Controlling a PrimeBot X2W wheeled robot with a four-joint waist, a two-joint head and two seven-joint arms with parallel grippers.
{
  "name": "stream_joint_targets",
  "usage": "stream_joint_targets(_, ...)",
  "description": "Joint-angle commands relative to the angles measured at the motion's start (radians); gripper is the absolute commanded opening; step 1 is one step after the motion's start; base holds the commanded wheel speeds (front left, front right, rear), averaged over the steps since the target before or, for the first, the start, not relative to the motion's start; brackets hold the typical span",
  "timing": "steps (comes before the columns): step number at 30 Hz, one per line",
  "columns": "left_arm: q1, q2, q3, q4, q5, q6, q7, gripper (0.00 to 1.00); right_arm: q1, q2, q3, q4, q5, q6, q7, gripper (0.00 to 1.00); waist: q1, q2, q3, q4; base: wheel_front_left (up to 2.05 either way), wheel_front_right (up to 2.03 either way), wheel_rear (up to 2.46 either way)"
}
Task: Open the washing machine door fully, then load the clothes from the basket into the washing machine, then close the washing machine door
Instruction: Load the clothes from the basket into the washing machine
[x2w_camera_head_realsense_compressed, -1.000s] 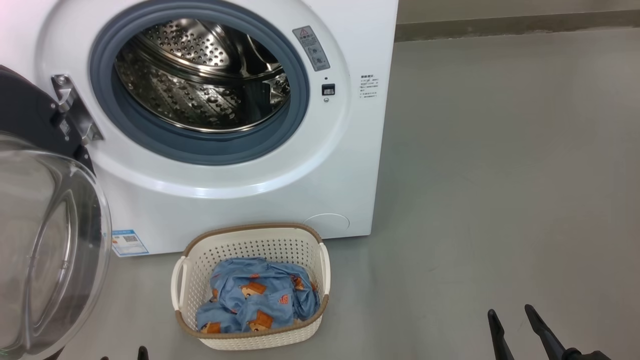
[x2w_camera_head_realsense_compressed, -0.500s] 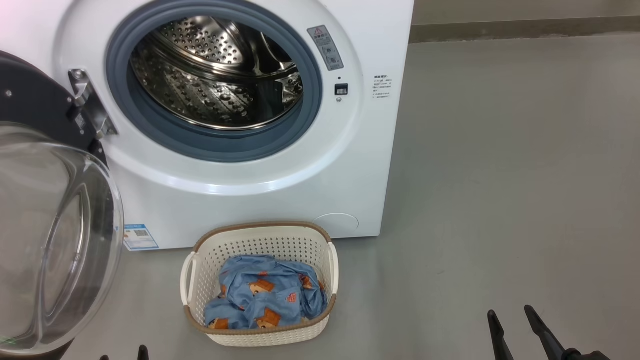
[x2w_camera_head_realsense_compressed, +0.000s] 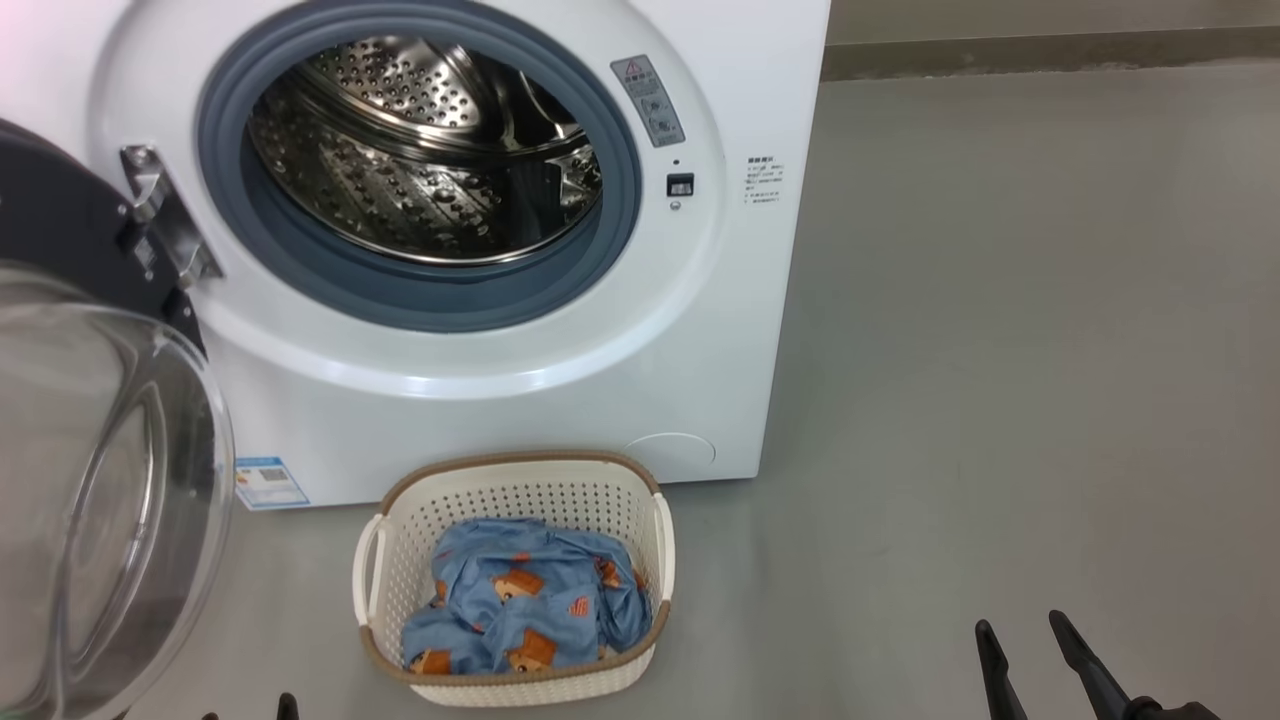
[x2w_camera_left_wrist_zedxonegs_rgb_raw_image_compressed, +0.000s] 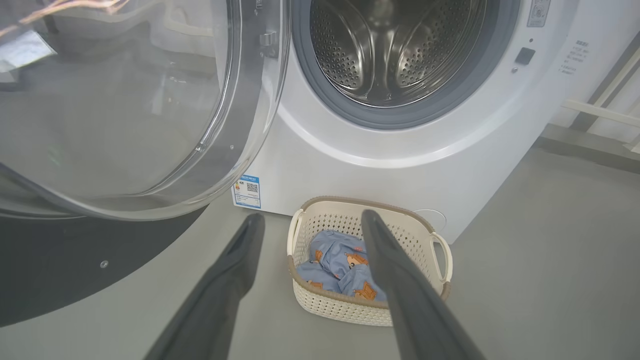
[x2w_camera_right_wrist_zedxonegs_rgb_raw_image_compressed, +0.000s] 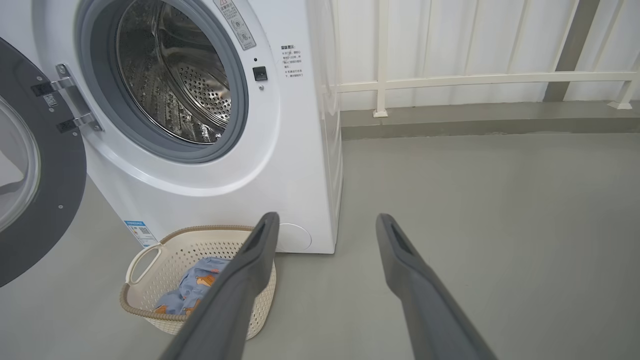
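- Our left claw (x2w_camera_left_wrist_zedxonegs_rgb_raw_image_compressed: 311, 216) stands wide and empty at the bottom of its wrist view, fingers (x2w_camera_left_wrist_zedxonegs_rgb_raw_image_compressed: 235, 270) framing the basket (x2w_camera_left_wrist_zedxonegs_rgb_raw_image_compressed: 345, 312) beyond; we judge it lined up for the first grab.
- Our right claw (x2w_camera_right_wrist_zedxonegs_rgb_raw_image_compressed: 326, 216) is wide and empty too, over bare floor (x2w_camera_right_wrist_zedxonegs_rgb_raw_image_compressed: 500, 225), with the basket at the lower left of its view, so it is out of the way.
- The clothes (x2w_camera_head_realsense_compressed: 530, 610) lie bunched in the basket, bottom centre of the head view, just before the washer (x2w_camera_head_realsense_compressed: 500, 420).
- The door (x2w_camera_head_realsense_compressed: 100, 480) hangs swung out at the left edge, leaving the drum (x2w_camera_head_realsense_compressed: 420, 160) clear for loading; opening looks done, loading not yet begun.
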Motion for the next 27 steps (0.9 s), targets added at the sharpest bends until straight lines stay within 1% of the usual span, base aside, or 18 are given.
stream_joint_targets(1, -0.018, 0.011, 0.034, -0.021, -0.007, -0.006, -0.006, 1.0, -0.039, -0.013, 0.021, -0.022, 0.014, 0.003, -0.012, 1.0, -0.0001, 0.0, 0.0, -0.001, 1.12, -1.12, 0.0)
stream_joint_targets(5, -0.019, 0.011, 0.036, -0.023, -0.007, -0.005, -0.006, 1.0, -0.038, -0.013, 0.017, -0.022, 0.014, 0.003, -0.012, 1.0, -0.0001, 0.0, 0.002, -0.002, 1.1, -1.1, 0.0)
stream_joint_targets(10, -0.02, 0.011, 0.046, -0.034, 0.0, 0.01, -0.006, 1.0, -0.036, -0.013, 0.016, -0.023, 0.013, 0.003, -0.012, 1.0, -0.0001, 0.0, 0.003, -0.002, 0.72, -0.72, 0.0)
stream_joint_targets(27, -0.022, 0.011, 0.039, -0.029, -0.007, 0.017, -0.006, 1.0, -0.038, -0.013, 0.018, -0.02, 0.012, 0.003, -0.012, 1.0, -0.0001, 0.0, 0.003, -0.005, 0.03, -0.03, 0.0)
